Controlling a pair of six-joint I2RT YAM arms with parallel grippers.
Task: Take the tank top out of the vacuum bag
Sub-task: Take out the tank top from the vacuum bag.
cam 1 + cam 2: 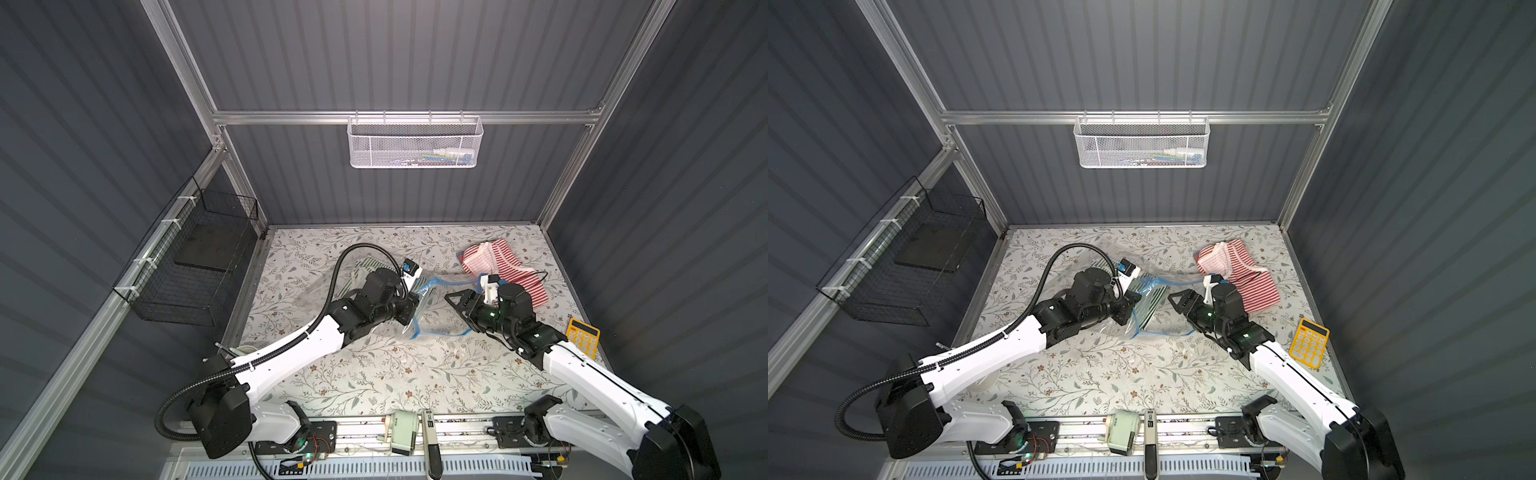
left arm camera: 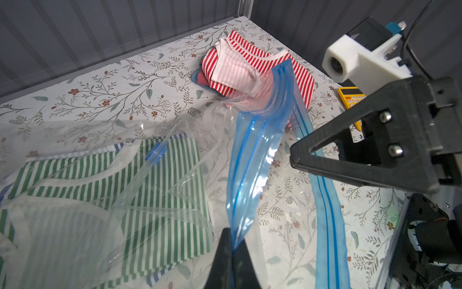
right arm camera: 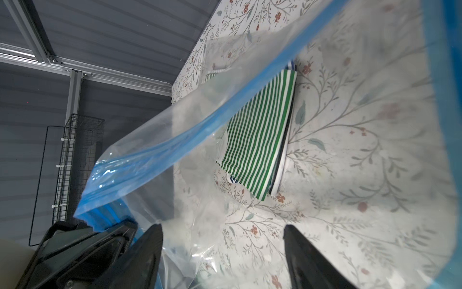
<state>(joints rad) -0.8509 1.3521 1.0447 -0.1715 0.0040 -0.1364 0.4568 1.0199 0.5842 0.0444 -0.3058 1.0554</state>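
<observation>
One lip of the large clear crinkly plastic vacuum bag (image 2: 252, 162), along its bright blue zip strip (image 2: 327, 205), is clamped and held up off the floral-patterned tabletop (image 1: 374, 374) by the black left gripper (image 2: 233, 240), jaws tight together on it. The black right gripper (image 3: 222, 235) faces the open mouth, jaws apart, gripping nothing. Inside the bag the green-and-white striped tank top (image 3: 260, 140) lies flat. Off to the right sit a crumpled red-and-white striped garment (image 1: 511, 266) and a yellow calculator (image 1: 583, 334).
</observation>
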